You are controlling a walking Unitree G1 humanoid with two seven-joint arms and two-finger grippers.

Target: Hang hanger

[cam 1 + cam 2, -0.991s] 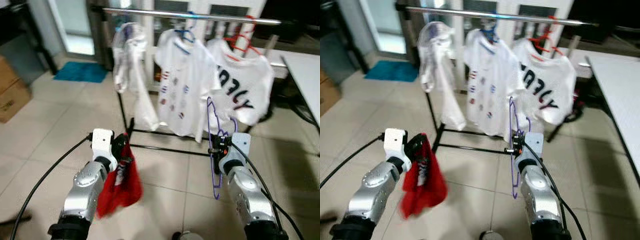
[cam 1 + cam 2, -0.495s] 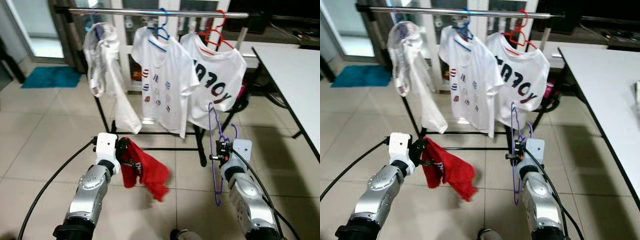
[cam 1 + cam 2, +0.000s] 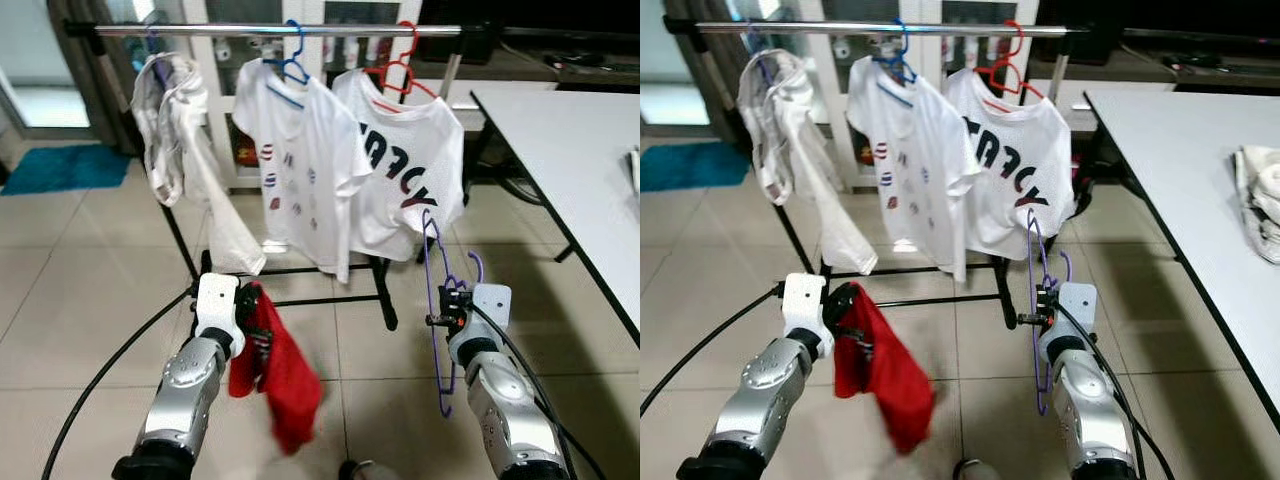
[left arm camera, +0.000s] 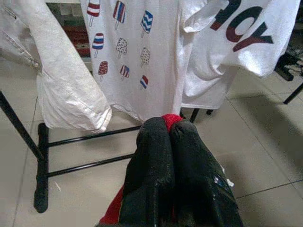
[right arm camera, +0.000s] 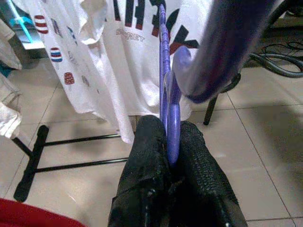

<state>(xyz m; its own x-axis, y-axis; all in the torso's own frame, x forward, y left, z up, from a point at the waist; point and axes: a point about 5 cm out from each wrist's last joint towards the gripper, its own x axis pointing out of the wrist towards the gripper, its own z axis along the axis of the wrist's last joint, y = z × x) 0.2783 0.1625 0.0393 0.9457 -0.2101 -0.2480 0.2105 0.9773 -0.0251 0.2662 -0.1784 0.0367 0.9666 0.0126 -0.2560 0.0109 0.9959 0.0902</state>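
Note:
My right gripper (image 3: 444,303) is shut on a purple hanger (image 3: 433,300), held upright in front of the clothes rack; its fingers (image 5: 150,156) pinch the purple hanger (image 5: 167,99) near the hook. My left gripper (image 3: 250,305) is shut on a red garment (image 3: 278,375) that hangs down from it, and a bit of the red garment (image 4: 170,119) shows between the closed fingers (image 4: 154,156). The rack's silver rail (image 3: 330,30) carries a pair of white trousers (image 3: 175,120), a printed white shirt on a blue hanger (image 3: 300,150) and a lettered white shirt on a red hanger (image 3: 410,160).
A white table (image 3: 580,170) stands on the right, with folded white cloth (image 3: 1260,195) on it. The rack's black base bars (image 3: 320,300) cross the tiled floor ahead. A blue mat (image 3: 60,165) lies at the far left. Black cables loop beside both arms.
The camera has swung so the rack sits more to the left and closer. The red garment has swung down from out to the right and hangs lower. Both grips are unchanged.

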